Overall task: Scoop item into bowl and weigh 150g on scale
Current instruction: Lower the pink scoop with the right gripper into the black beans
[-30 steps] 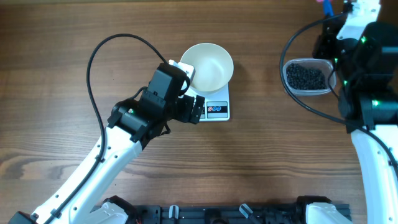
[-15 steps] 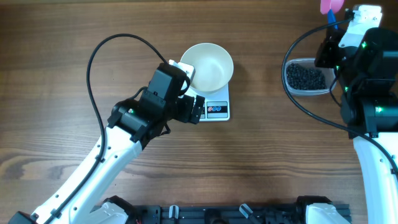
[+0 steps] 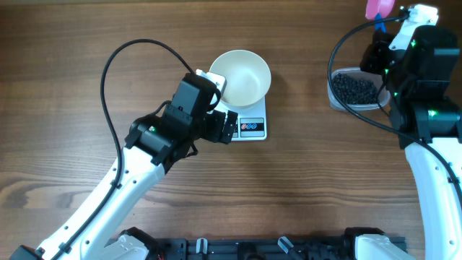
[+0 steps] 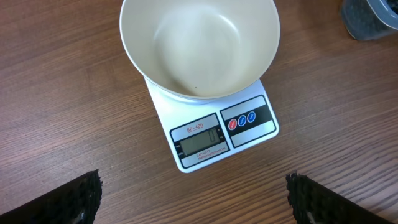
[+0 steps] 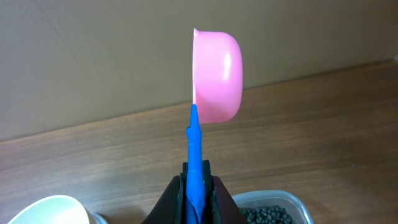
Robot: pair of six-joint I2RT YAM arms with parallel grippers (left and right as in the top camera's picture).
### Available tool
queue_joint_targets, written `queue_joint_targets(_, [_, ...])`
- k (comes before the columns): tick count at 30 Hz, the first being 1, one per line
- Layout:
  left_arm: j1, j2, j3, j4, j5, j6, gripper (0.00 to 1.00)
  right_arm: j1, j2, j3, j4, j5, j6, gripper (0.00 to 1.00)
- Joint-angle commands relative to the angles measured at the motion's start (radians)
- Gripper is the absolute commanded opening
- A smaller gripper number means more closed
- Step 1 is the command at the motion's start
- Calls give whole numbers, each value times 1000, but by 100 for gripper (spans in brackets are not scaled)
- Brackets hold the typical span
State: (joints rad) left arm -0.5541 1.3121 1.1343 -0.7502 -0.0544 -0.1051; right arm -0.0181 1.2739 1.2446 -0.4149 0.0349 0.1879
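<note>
The white bowl [image 3: 240,76] [image 4: 199,46] stands empty on the white scale [image 3: 252,127] [image 4: 217,134]. The item, black pellets [image 3: 354,89] [image 5: 267,215], fills a clear tub [image 3: 336,100] at the right. My right gripper [image 5: 196,182] is shut on the blue handle of a pink scoop [image 5: 217,68] [image 3: 377,9]. The scoop is held up in the air past the tub, its cup turned on its side. My left gripper [image 4: 193,199] [image 3: 229,128] hovers open at the scale's front left, with only bare wood between its fingers.
Wooden table [image 3: 303,188] all round. The black cable [image 3: 108,72] of the left arm loops over the table's left half. The right arm's cables [image 3: 339,43] curve beside the tub.
The right arm has shifted a little to the left, and more of the pink scoop shows at the top edge of the overhead view. The left arm, bowl and scale have not moved.
</note>
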Motion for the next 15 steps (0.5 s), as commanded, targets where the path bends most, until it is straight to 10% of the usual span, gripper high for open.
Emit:
queue_joint_targets(1, [2, 8, 14, 5, 8, 23, 100, -3, 7, 17, 9, 17, -9, 4])
queue_joint_targets(15, [2, 8, 14, 5, 8, 23, 100, -3, 7, 17, -161, 17, -274, 4])
